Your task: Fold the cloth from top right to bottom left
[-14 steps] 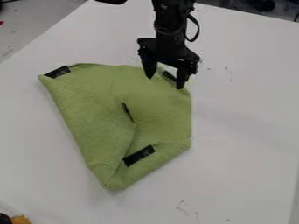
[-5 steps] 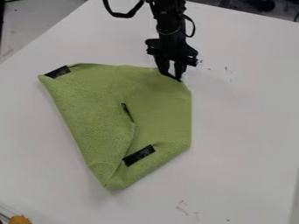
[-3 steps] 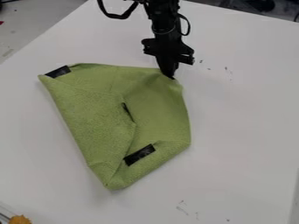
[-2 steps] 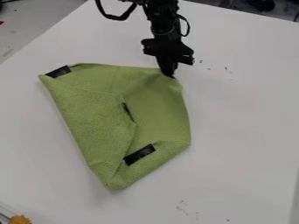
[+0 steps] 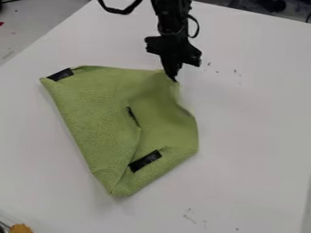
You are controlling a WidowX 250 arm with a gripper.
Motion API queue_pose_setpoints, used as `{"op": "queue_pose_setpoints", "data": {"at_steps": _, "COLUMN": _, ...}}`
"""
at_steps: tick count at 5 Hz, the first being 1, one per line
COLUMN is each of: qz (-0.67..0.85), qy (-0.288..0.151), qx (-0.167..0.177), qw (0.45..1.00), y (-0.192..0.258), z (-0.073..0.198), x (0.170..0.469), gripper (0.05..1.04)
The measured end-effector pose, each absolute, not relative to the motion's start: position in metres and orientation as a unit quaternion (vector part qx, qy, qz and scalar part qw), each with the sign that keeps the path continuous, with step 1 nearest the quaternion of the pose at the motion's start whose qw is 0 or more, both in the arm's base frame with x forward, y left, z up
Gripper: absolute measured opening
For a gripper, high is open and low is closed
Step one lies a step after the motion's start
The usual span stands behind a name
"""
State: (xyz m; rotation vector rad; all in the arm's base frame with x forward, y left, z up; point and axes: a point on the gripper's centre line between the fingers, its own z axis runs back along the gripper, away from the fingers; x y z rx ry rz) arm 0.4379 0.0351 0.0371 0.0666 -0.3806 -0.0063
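Currently | hand [image 5: 173, 78] hangs downward over cloth's [image 5: 109, 118] upper-right edge | clenched on that edge

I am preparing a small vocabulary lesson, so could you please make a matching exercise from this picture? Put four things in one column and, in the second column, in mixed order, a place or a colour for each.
Things
1. cloth
2. pincer
3. orange-yellow object
4. tabletop

Places and colours
A. at the picture's lower left edge
B. white
C. at the upper right part of the cloth
D. green, with black patches

Right pairs: 1-D, 2-C, 3-A, 4-B
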Motion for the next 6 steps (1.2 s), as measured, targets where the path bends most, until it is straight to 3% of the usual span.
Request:
{"op": "queue_pose_setpoints", "data": {"at_steps": 2, "qz": 0.049, "qy": -0.217, "qx": 0.070, "qw": 0.972, "y": 0.067, "z": 0.075, "x": 0.390, "gripper": 0.054}}
{"op": "queue_pose_setpoints", "data": {"at_steps": 4, "qz": 0.130, "qy": -0.221, "qx": 0.059, "qw": 0.965, "y": 0.099, "z": 0.056, "x": 0.324, "gripper": 0.054}}
{"op": "queue_pose_setpoints", "data": {"at_steps": 6, "qz": 0.147, "qy": -0.243, "qx": 0.025, "qw": 0.959, "y": 0.107, "z": 0.038, "x": 0.305, "gripper": 0.078}}
